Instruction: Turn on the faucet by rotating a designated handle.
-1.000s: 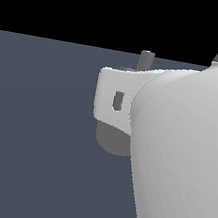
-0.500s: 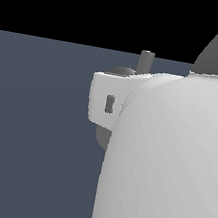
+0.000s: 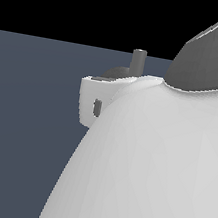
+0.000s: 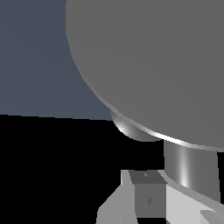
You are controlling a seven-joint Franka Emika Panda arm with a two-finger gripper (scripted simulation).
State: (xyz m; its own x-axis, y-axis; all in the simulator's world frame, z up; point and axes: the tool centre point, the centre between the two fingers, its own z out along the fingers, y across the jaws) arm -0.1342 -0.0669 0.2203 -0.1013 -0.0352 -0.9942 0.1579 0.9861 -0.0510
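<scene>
Against faucet point(image 4: 153, 61) rim, pincer point(image 4: 175, 201) beside handle point(image 4: 190, 168); grip state unclear.

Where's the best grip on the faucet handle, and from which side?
Probably the handle on its bare straight shaft, clear of the faucet body. It's a slim round rod, so pinch across its width, approaching from the side where the fingers sit.
</scene>
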